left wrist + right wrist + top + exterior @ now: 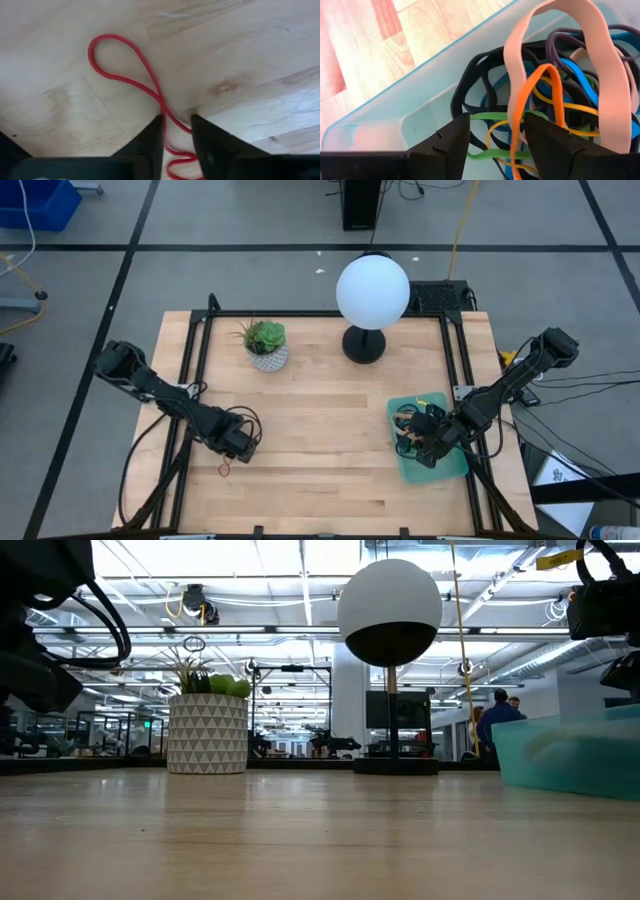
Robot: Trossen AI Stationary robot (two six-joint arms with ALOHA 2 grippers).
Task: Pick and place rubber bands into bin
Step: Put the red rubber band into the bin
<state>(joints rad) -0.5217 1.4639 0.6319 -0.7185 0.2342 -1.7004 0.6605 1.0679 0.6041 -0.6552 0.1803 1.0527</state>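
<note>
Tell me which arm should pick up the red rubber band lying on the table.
Left. The left gripper is already down at the red rubber band, its open fingers on either side of the strand on the wooden table. The right gripper is over the bin, its fingers open around an orange band.

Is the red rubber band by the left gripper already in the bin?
No. The red rubber band lies on the bare wooden table, running between the fingertips of the left gripper, with no bin around it.
</note>
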